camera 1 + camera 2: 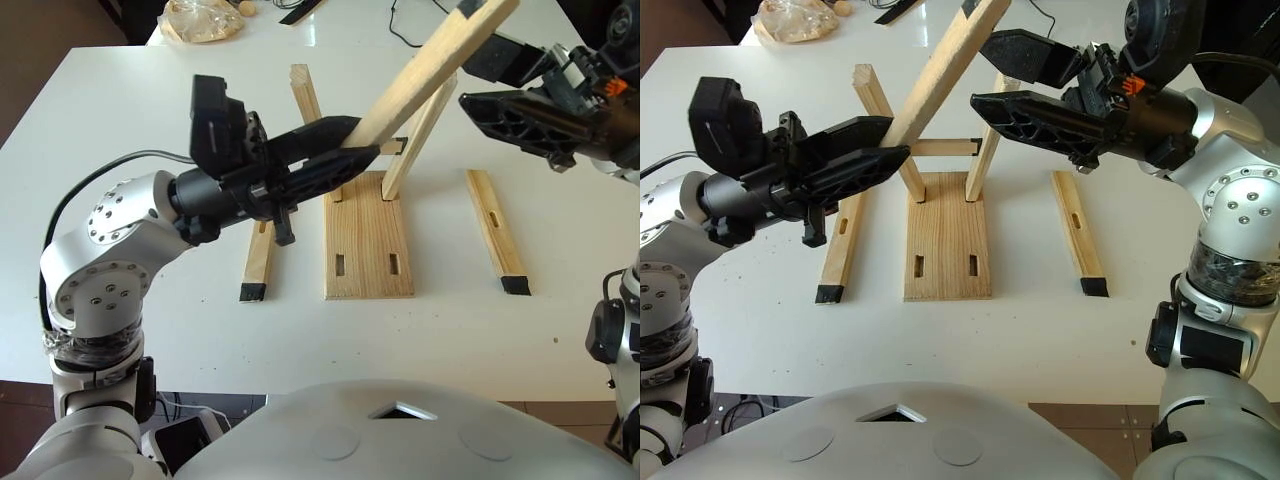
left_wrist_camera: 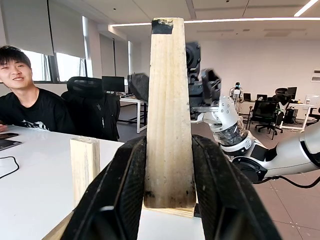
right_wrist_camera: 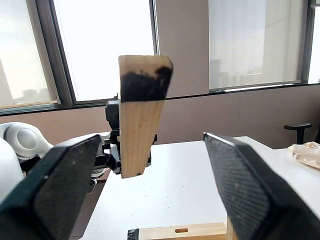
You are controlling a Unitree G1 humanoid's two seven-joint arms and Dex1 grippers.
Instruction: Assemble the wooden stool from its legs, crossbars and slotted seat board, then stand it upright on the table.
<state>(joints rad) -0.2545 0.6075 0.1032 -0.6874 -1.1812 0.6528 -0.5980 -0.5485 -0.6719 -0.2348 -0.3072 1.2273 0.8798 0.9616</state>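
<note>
Right eye view: tilted crossbar point(image 1: 940, 75) clamped in left gripper point(image 1: 895, 140); right gripper point(image 1: 980, 72) spread apart near its upper end. Beyond, seat board point(image 1: 947, 250) flat on table point(image 1: 1060, 330), upright legs point(image 1: 880, 105) and crossbar point(image 1: 940, 147) at far end. Left loose leg point(image 1: 840, 245), right loose leg point(image 1: 1080, 230) beside. Bag point(image 1: 790, 18) far left. Tilted crossbar's top cut off; far slots hidden.

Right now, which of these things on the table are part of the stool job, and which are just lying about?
Part of the job: held crossbar, in the left hand; seat board; two standing legs joined by a crossbar; two loose legs lying flat.
Just lying about: plastic bag; flat black object, both at the far edge.
</note>
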